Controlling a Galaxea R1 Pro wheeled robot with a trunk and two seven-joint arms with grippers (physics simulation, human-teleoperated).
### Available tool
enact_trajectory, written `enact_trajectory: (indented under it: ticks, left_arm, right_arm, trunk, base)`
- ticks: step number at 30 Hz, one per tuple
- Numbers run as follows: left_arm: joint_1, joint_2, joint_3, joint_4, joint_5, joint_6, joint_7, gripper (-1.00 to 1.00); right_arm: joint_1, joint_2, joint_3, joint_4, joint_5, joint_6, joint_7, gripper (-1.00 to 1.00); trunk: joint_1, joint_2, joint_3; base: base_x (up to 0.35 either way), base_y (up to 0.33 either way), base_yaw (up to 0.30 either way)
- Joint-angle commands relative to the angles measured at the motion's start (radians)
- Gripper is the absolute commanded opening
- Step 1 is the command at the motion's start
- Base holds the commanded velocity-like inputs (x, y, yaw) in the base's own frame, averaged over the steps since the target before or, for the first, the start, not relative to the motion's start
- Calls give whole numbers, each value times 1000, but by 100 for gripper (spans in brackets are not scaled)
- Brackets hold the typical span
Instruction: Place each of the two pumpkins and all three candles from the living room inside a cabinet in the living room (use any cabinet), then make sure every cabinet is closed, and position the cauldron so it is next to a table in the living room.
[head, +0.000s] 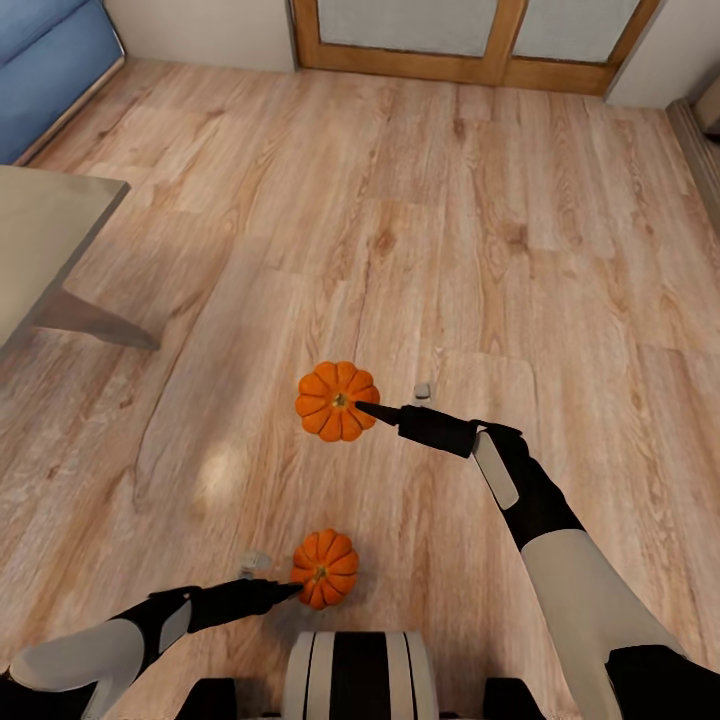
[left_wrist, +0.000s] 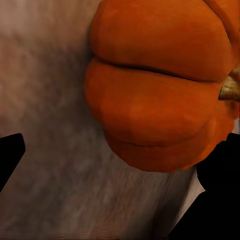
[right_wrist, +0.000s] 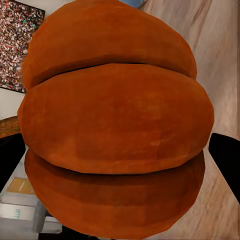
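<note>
Two bright orange ribbed pumpkins show in the head view. The farther pumpkin (head: 335, 400) looks raised off the plank floor, and my right gripper (head: 352, 405) is shut on it; in the right wrist view this pumpkin (right_wrist: 115, 125) spans the gap, touching both black fingers (right_wrist: 227, 160). The nearer pumpkin (head: 325, 568) lies on the floor just ahead of my base. My left gripper (head: 298, 590) is open beside it. In the left wrist view that pumpkin (left_wrist: 160, 100) meets one finger (left_wrist: 220, 195), while the other finger stands well apart from it. The candles, cabinet and cauldron are out of view.
The grey-beige-topped table (head: 40, 230) with a dark angled leg (head: 100, 325) stands at the left. A blue sofa (head: 50, 60) sits at the far left corner. Wood-framed doors (head: 460, 45) line the back wall. Light wood floor (head: 450, 230) stretches ahead.
</note>
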Motion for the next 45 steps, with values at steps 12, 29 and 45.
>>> enact_trajectory:
  ticks: [12, 29, 45]
  left_arm:
    - [-52, 0, -60, 23, 2, -2, -77, 100]
    - [-79, -8, -59, 25, 3, -51, -108, 100]
    - [-79, -4, -57, 36, 5, -52, -101, 100]
  right_arm:
    - [0, 0, 1, 1, 2, 0, -3, -100]
    - [1, -1, 3, 1, 5, 1, -5, -100]
    - [1, -2, 1, 1, 4, 0, -4, -100]
  trunk:
    - [5, -3, -47]
    - [8, -4, -74]
    - [8, -4, -74]
  base:
    - [0, 0, 0]
    - [0, 0, 0]
    - [0, 0, 0]
